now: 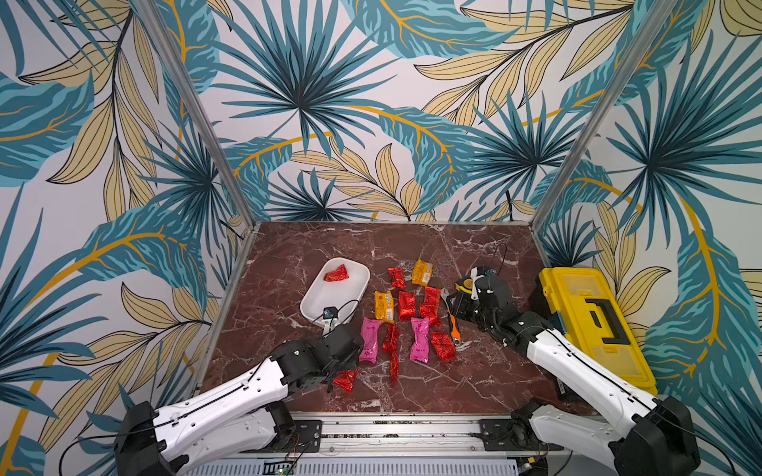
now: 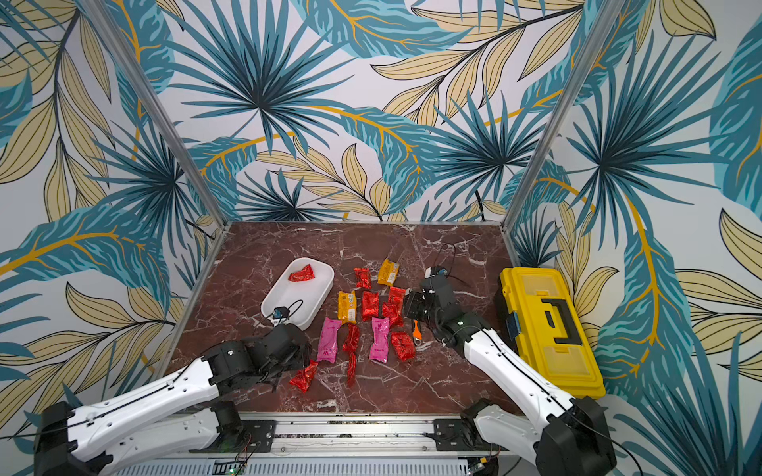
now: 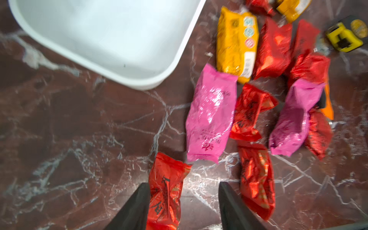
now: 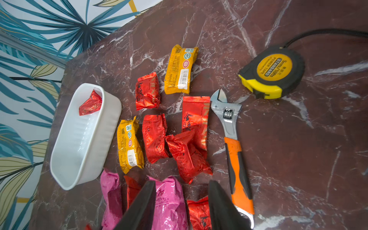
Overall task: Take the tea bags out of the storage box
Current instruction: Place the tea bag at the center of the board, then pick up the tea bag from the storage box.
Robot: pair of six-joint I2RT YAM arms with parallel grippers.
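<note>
The left gripper [image 3: 183, 184] and right gripper [image 4: 182, 181] both stand spread; the last red tea bag [image 1: 337, 273] lies at the far end of the storage box [image 1: 334, 298], so a straight-down reach clear of its wall looks best.

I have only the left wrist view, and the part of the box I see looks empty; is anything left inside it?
Observer: Yes, one red tea bag lies at the far end of the box.
Operator: Thank you. Where is the right gripper?
Observer: The right gripper hovers above the laid-out bags, fingers apart and holding nothing.
Operator: Is anything large on that side?
Observer: A yellow toolbox stands at the right side of the table.
</note>
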